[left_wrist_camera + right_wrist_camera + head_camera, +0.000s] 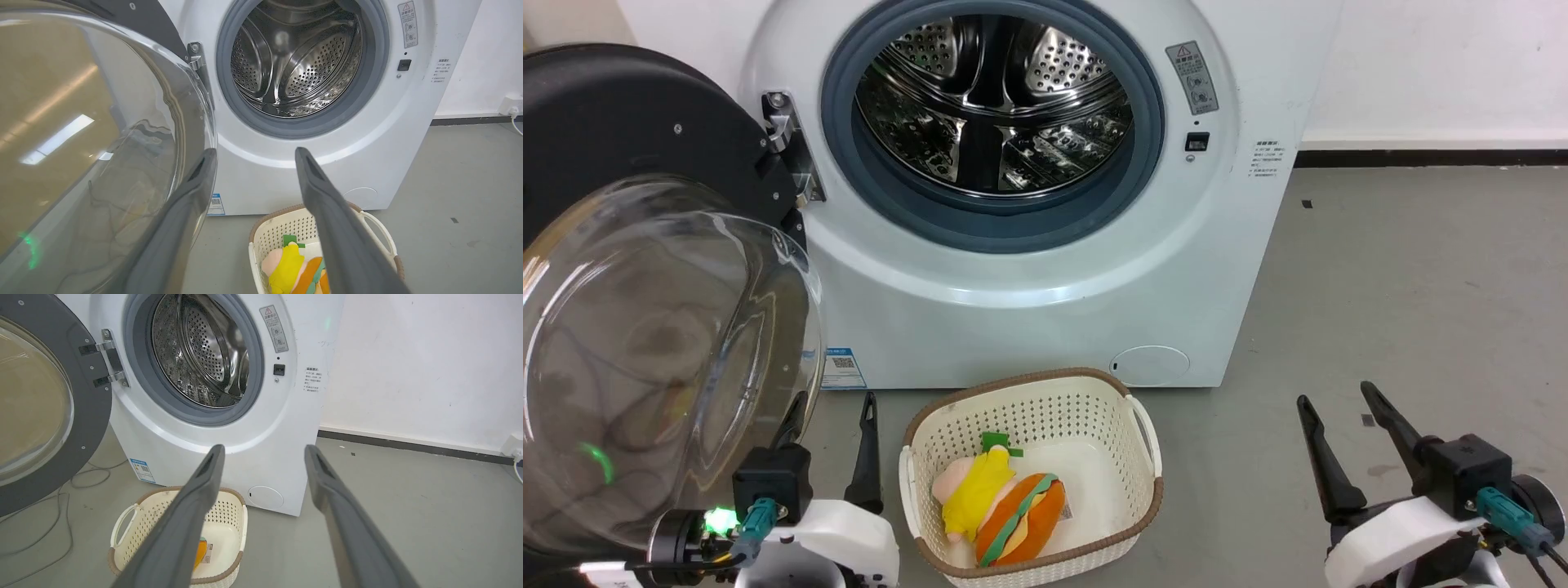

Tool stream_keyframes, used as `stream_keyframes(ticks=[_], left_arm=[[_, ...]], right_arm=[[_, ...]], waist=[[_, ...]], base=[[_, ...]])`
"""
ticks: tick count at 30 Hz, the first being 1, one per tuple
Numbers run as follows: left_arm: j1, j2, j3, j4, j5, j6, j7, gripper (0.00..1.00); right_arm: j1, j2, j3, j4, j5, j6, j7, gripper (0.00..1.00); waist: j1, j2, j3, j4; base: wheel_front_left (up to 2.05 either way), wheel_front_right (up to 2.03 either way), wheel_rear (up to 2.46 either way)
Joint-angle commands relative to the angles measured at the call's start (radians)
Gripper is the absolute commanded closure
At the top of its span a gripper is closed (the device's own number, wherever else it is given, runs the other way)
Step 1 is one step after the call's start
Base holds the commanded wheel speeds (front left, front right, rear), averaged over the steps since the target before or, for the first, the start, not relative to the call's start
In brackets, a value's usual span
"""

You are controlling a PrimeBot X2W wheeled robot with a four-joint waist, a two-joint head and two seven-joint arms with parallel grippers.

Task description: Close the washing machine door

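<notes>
Noting the washing machine door [645, 269] swung open at the left, near me, hung on the washing machine [1029, 318]. My left gripper [833, 404] sits low just beside the door's bulging glass bowl, fingers spread wide with nothing between them. Its left finger overlaps the bowl's rim; I can't confirm contact. My right gripper [1335, 394] is well apart at the right, equally wide and empty. Door: glossy black ring, clear domed glass, metal hinge [788, 147]. The drum [996, 106] is perforated steel, ringed by a grey rubber gasket [1005, 229].

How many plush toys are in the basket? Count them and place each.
2. A yellow-and-pink toy lies near the left wall of the basket; an orange burger-like toy touches its right side. More could hide beneath.
</notes>
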Motion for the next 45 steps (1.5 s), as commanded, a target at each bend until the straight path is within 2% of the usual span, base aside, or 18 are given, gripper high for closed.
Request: stream_keyframes(ticks=[1,9,10,12,25,32,36,45], left_arm=[[-0.004,0.000,-0.002,0.003,-0.008,0.008,-0.010,0.00],[-0.011,0.001,-0.009,-0.013,-0.005,0.025,-0.027,0.00],[-0.012,0.002,-0.009,-0.016,-0.005,0.027,-0.029,0.07],[-0.014,0.003,-0.010,-0.025,-0.003,0.030,-0.033,1.00],[-0.040,0.002,0.017,-0.114,-0.044,0.042,-0.060,1.00],[-0.076,0.001,0.074,-0.174,-0.087,0.020,-0.075,1.00],[-0.119,0.001,0.145,-0.200,-0.152,0.006,-0.085,1.00],[-0.221,0.001,0.326,-0.216,-0.230,-0.068,-0.104,1.00]], right_arm=[[0.003,0.000,-0.004,-0.002,0.018,0.000,-0.012,0.00],[0.008,0.001,-0.005,-0.013,0.060,0.000,-0.029,0.00],[0.009,0.001,-0.005,-0.014,0.065,0.000,-0.031,0.00],[0.010,0.001,-0.006,-0.017,0.074,0.000,-0.035,0.00],[0.010,0.001,-0.008,-0.027,0.114,0.000,-0.062,0.00],[0.012,0.002,-0.001,-0.038,0.121,0.000,-0.077,0.00],[0.012,0.002,-0.001,-0.044,0.133,0.000,-0.087,0.00],[0.009,0.002,-0.001,-0.056,0.149,0.000,-0.106,0.00]], waist=[[0.0000,-0.0001,0.000,0.001],[0.0000,-0.0001,0.003,0.014],[0.0000,-0.0001,0.003,0.016],[0.0000,-0.0001,0.004,0.023],[0.0000,-0.0001,0.015,0.087],[0.0000,-0.0001,0.024,0.133],[0.0000,-0.0001,0.033,0.168],[0.0000,-0.0001,0.053,0.229]], base=[[0.00,0.00,0.00],[0.00,0.00,0.00],[0.00,0.00,0.00],[0.00,0.00,0.00],[0.00,0.00,0.00],[0.00,0.00,0.00],[0.00,0.00,0.00],[0.00,0.00,0.00]])
